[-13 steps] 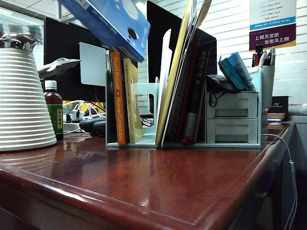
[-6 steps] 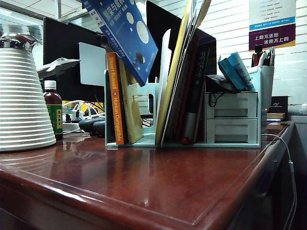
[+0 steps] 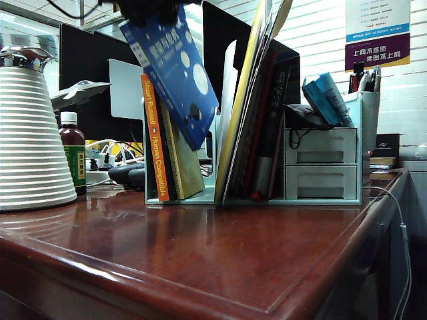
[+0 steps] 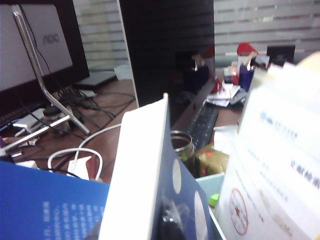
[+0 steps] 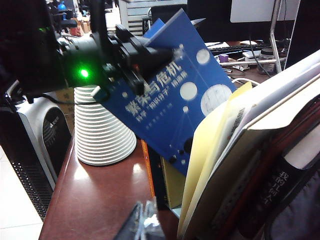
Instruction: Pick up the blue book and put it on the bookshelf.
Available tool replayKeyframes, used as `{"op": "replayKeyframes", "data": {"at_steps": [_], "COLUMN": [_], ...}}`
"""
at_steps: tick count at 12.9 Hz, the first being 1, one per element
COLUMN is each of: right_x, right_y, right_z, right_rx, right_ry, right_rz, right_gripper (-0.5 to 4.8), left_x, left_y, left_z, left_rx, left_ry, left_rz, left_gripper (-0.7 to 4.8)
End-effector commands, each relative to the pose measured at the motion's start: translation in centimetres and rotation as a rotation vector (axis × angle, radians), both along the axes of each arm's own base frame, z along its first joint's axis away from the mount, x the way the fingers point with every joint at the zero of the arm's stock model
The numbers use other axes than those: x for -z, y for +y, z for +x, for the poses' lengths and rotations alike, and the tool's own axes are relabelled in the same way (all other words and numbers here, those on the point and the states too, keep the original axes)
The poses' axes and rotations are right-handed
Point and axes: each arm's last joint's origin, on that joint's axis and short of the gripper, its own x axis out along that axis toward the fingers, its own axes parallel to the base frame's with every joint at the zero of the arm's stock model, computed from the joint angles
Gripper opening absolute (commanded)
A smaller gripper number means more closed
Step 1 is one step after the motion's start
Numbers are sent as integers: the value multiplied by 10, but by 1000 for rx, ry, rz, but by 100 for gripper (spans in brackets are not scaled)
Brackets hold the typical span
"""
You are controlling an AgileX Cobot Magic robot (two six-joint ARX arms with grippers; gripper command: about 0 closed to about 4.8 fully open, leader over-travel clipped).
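Observation:
The blue book (image 3: 175, 73), bright blue with white circles, hangs tilted over the bookshelf (image 3: 207, 197). Its lower corner dips into the gap between a yellow book (image 3: 181, 163) and the leaning folders (image 3: 253, 100). My left gripper (image 3: 143, 10) is shut on the book's upper end. The right wrist view shows this grip (image 5: 150, 52) on the blue book (image 5: 175, 110). In the left wrist view the blue book (image 4: 185, 200) fills the foreground with its white page edge. My right gripper (image 5: 145, 220) is shut and empty, over the tabletop beside the rack.
An orange-spined book (image 3: 153, 140) leans in the rack's left slot. A grey two-drawer organizer (image 3: 317, 163) and a pen holder (image 3: 370, 110) stand to the right. A white ribbed cone (image 3: 33, 133), a bottle (image 3: 73, 153) and a dark monitor (image 3: 87, 67) stand to the left.
My left gripper has lowered the blue book and turned it steeper, so its corner now sits in the rack's gap. The orange and yellow books have tipped to the left.

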Motion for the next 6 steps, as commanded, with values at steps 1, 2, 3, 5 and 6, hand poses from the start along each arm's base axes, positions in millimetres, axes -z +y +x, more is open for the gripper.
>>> {"op": "replayKeyframes", "data": {"at_steps": [1, 2, 3, 5, 6], "right_x": [-4, -4, -4, -4, -4], "right_y": [0, 0, 0, 0, 0], "right_z": [-2, -2, -2, -2, -2], "right_rx": [-5, -5, -6, -8, -8], "right_ry": [-24, -25, -25, -26, -26], "right_rz": [4, 4, 4, 5, 5], "right_gripper": [-6, -6, -6, -6, -6], "left_x": [-1, 0, -2, -13, -16], "left_y": [-6, -9, -19, -31, -34], "left_z": [5, 9, 21, 39, 42], "left_rx": [-29, -34, -40, -69, -67], "left_ry": [-36, -29, 18, 80, 99], "left_rz": [-5, 0, 33, 69, 80], "left_gripper": [-6, -6, -6, -6, -6]}}
